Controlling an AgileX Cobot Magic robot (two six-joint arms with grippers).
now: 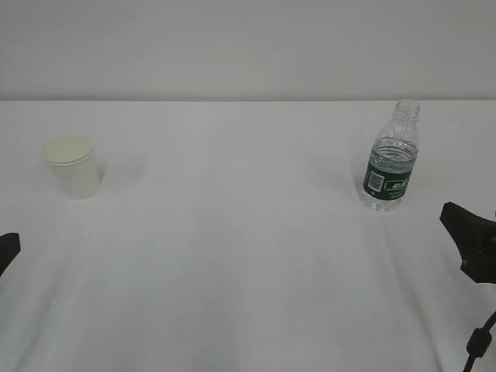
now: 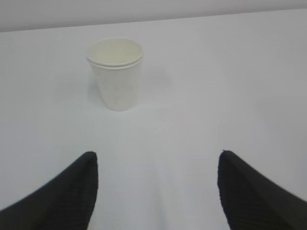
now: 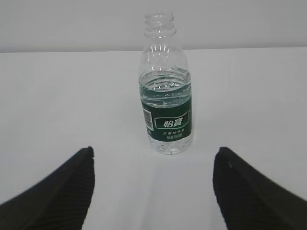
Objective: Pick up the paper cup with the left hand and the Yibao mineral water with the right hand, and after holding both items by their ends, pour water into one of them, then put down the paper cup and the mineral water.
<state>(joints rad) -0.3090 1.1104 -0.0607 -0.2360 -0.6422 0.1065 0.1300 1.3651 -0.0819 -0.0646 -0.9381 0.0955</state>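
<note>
From my station I see the small cream-white tapered paper cup (image 1: 74, 166) standing upright on the left side of the plain white surface (image 1: 232, 256), mouth up, with a second rim line just under its rolled rim. Well apart from it on the right stands the small clear ribbed plastic bottle of Yibao mineral water (image 1: 391, 157), upright, uncapped, its bare threaded neck showing above the dark green label. Through the right wrist camera I can see the clear water (image 3: 165, 85) sitting just above the top edge of that label. My left black two-finger gripper (image 2: 156, 191) is spread wide and holds nothing; the cup (image 2: 115, 74) stands ahead of it, a little left of the gap between the fingers (image 2: 72, 191), not touching them. My right black gripper (image 3: 153, 189) is likewise wide open and empty, with the bottle (image 3: 166, 91) standing ahead of it, roughly centred between its fingers (image 3: 244, 191), clear of both.
</note>
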